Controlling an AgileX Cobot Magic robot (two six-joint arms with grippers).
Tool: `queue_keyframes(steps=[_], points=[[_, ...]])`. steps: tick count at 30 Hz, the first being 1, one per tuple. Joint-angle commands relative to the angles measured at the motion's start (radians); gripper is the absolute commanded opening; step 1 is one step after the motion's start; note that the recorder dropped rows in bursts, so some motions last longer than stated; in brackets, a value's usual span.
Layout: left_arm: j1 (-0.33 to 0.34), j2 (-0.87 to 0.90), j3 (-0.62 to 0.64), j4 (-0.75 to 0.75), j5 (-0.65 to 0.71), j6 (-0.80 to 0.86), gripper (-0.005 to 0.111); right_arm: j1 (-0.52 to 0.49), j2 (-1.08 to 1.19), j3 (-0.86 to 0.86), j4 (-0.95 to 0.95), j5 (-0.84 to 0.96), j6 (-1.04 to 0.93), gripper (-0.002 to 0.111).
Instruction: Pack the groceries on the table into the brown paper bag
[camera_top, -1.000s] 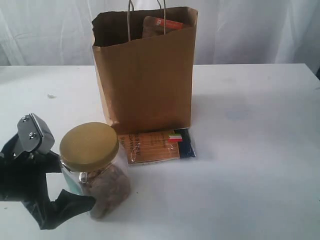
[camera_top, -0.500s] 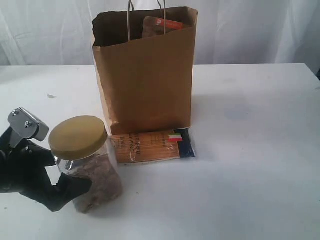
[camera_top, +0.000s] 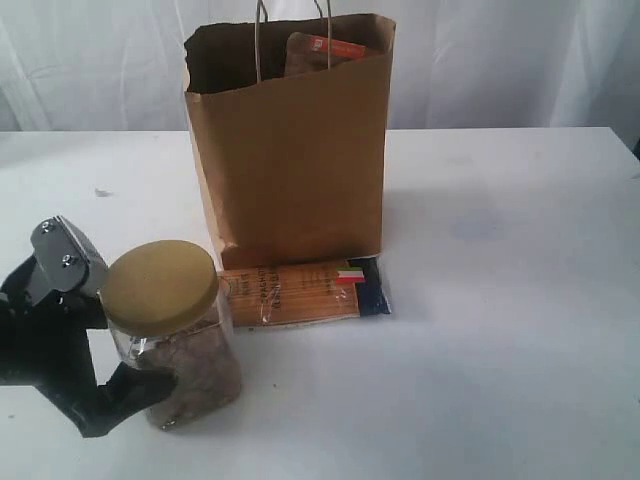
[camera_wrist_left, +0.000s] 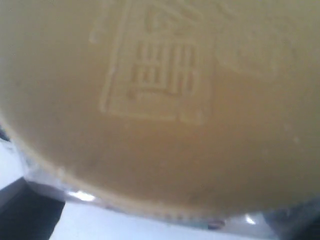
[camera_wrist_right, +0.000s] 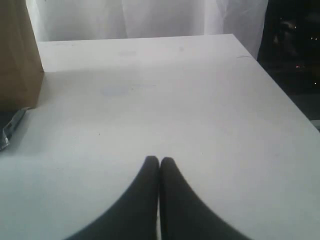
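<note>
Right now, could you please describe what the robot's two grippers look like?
The left gripper is matte black with thick, angular jaws, and carries a shiny silver metal bracket with visible screw heads on top. The right gripper has two smooth black jaws that taper to rounded tips. No cables or markings show on either.

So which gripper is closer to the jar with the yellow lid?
Left. The left gripper straddles the jar, a finger on each side; the right gripper is shut over the table, away from it.
</note>
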Motion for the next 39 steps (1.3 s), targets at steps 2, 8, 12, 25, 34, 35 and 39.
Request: queue_keyframes(steps=[2, 8, 12, 25, 34, 35, 39], points=[[0.003, 0.04, -0.029, 0.093, 0.02, 0.157, 0.105, 0.001, -0.004, 0.001, -0.003, -0.009, 0.006, 0.0], [0.003, 0.101, -0.075, 0.149, 0.024, 0.157, 0.105, 0.001, -0.004, 0.001, -0.003, -0.009, 0.006, 0.0], [0.003, 0.115, -0.085, 0.149, 0.049, 0.157, 0.105, 0.001, -0.004, 0.001, -0.003, -0.009, 0.006, 0.0], [0.003, 0.117, -0.085, 0.138, 0.062, 0.157, 0.066, 0.001, -0.004, 0.001, -0.003, -0.009, 0.006, 0.0], [0.003, 0.117, -0.085, 0.138, 0.066, 0.159, 0.0, 0.001, -0.004, 0.001, -0.003, -0.009, 0.006, 0.0], [0.003, 0.117, -0.085, 0.138, 0.066, 0.159, 0.0, 0.001, -0.004, 0.001, -0.003, -0.009, 0.006, 0.0], [0.003, 0.113, -0.085, 0.138, 0.097, 0.159, 0.0, 0.001, -0.004, 0.001, -0.003, -0.009, 0.006, 0.0]])
